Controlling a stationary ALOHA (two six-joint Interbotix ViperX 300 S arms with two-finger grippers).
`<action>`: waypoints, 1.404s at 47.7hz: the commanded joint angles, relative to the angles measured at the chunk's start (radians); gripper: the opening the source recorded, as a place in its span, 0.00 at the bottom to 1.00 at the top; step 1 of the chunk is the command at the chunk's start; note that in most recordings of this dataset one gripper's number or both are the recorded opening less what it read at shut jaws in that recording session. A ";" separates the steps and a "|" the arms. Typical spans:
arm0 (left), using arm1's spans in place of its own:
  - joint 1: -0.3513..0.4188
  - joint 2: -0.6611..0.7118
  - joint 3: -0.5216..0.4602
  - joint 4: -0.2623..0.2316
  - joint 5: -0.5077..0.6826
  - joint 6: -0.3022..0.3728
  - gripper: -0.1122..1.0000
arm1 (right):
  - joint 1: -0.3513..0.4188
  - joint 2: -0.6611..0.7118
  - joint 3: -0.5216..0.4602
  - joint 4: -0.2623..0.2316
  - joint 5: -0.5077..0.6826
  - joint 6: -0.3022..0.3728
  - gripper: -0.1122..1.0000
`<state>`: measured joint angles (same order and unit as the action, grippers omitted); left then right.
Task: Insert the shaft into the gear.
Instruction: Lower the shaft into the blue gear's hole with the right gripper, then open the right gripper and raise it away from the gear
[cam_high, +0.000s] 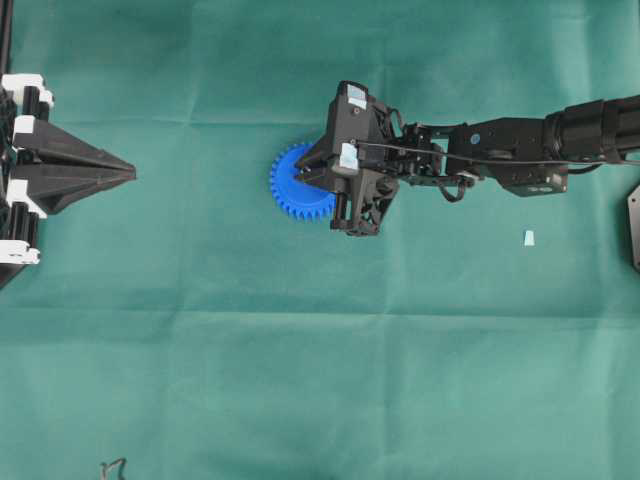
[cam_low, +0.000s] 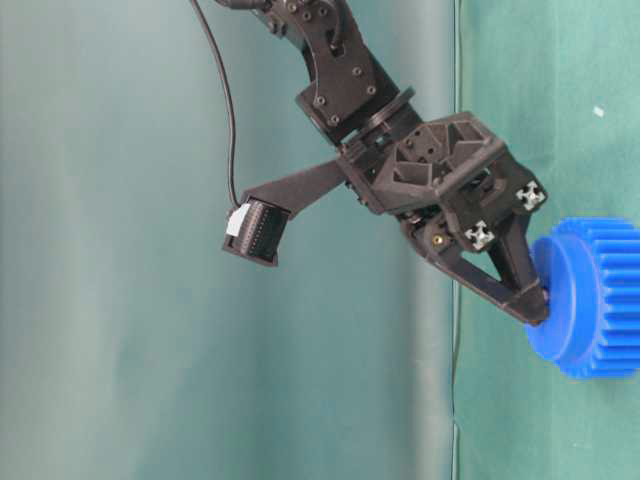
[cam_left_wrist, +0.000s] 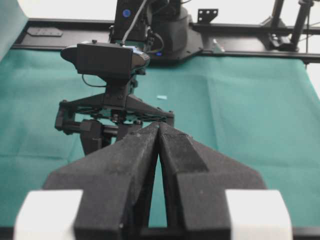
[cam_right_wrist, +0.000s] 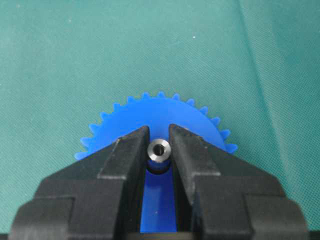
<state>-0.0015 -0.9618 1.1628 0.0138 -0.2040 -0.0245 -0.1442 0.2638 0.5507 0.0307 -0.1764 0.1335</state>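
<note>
I'm holding the shaft (cam_right_wrist: 159, 149), a small, stiff, slick metal pin, pinched across its sides at the right end effector's (cam_right_wrist: 159, 142) fingertips, directly over the gear (cam_right_wrist: 165, 112) lying flat on the worktop (cam_high: 300, 350). The left end effector (cam_left_wrist: 159, 145) is sitting clenched, well apart.

The right hand (cam_right_wrist: 160, 142) pinches the shaft (cam_right_wrist: 159, 149) over the gear (cam_right_wrist: 165, 112).
</note>
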 joint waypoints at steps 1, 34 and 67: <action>0.002 0.008 -0.028 0.002 -0.005 0.002 0.12 | 0.002 -0.006 -0.008 0.003 0.005 -0.002 0.26; 0.003 0.008 -0.028 0.002 -0.005 0.002 0.12 | 0.008 -0.006 -0.009 0.006 0.061 0.006 0.84; 0.003 0.003 -0.028 0.002 -0.005 0.000 0.12 | 0.008 -0.305 -0.012 -0.014 0.215 -0.002 0.95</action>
<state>0.0000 -0.9618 1.1628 0.0123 -0.2056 -0.0245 -0.1381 0.0445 0.5461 0.0245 0.0215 0.1335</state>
